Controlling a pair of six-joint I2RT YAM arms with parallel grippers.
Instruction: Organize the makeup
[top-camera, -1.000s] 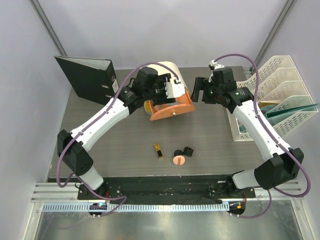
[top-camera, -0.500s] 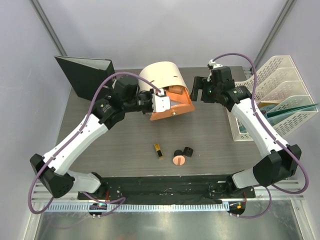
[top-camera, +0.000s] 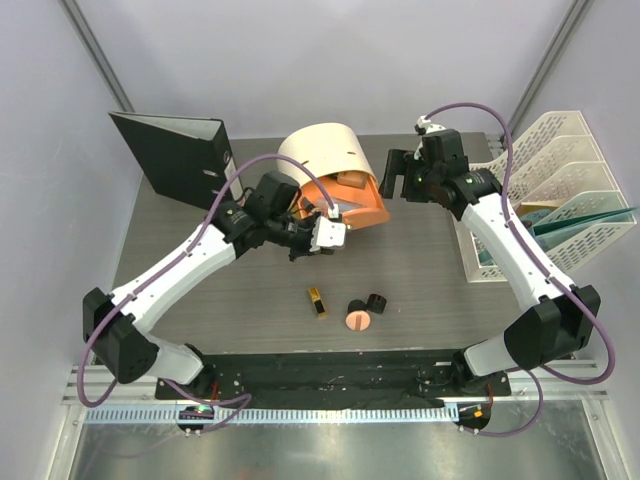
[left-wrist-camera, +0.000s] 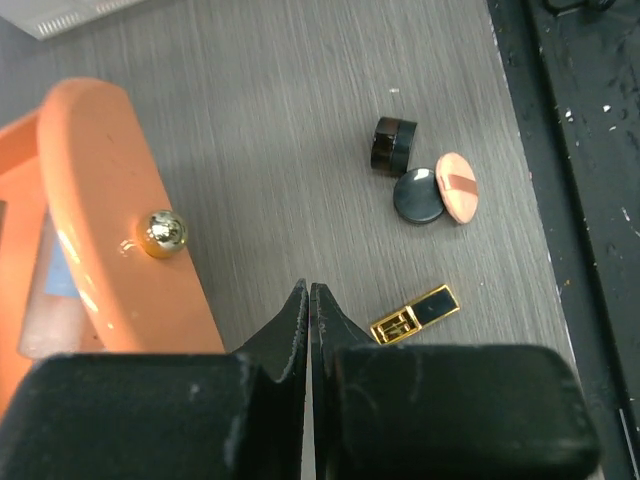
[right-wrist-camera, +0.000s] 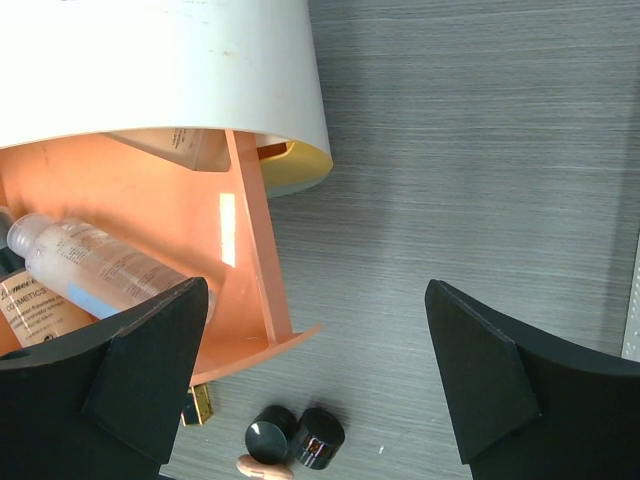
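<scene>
On the table lie a black-gold lipstick (top-camera: 316, 302) (left-wrist-camera: 415, 315), two small black jars (top-camera: 377, 302) (top-camera: 356, 307) (left-wrist-camera: 393, 144) and a round pink compact (top-camera: 358, 321) (left-wrist-camera: 457, 186). The cream-and-orange box (top-camera: 335, 180) stands behind them with its orange drawer (right-wrist-camera: 130, 220) pulled out. In the drawer lie a clear bottle (right-wrist-camera: 100, 265) and a peach bottle (right-wrist-camera: 30, 310). My left gripper (top-camera: 325, 235) (left-wrist-camera: 308, 292) is shut on nothing, just in front of the drawer's gold knob (left-wrist-camera: 163, 232). My right gripper (top-camera: 395, 175) (right-wrist-camera: 320, 330) hangs open to the right of the box, holding nothing.
A black binder (top-camera: 175, 155) stands at the back left. A white file rack (top-camera: 560, 190) with papers sits along the right edge. A black strip (top-camera: 340, 375) runs along the near table edge.
My left gripper has shut and drawn back from the box's drawer toward the near side, empty. The right arm has barely moved.
</scene>
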